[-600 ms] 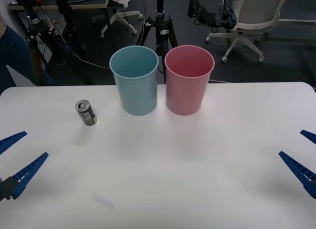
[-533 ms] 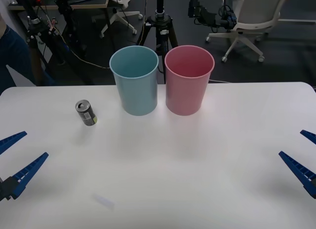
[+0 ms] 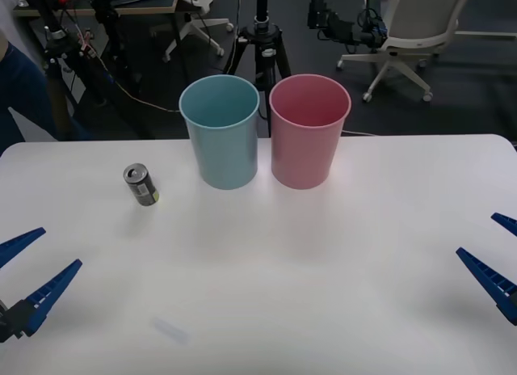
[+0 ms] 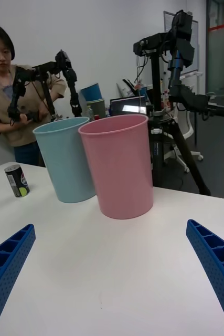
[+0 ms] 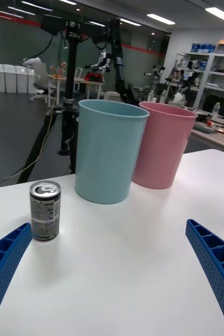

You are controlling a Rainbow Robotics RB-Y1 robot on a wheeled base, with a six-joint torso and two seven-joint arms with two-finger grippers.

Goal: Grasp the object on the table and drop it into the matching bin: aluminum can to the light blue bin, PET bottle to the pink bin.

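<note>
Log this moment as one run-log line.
can upright on table, left of blue bin | pink bin beside it | left gripper open, near edge | right gripper open, idle

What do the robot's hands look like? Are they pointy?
Yes. The left gripper and right gripper each have two bright blue fingers, long wedges tapering to pointed tips. Their inner faces carry rows of small ribs, like saw teeth. A dark mount shows at the left fingers' base.

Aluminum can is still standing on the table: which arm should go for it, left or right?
Left, probably. The aluminum can stands upright on the table's left half, beside the light blue bin, nearer the open left gripper. The right gripper, also open, would have to reach across past the pink bin.
</note>
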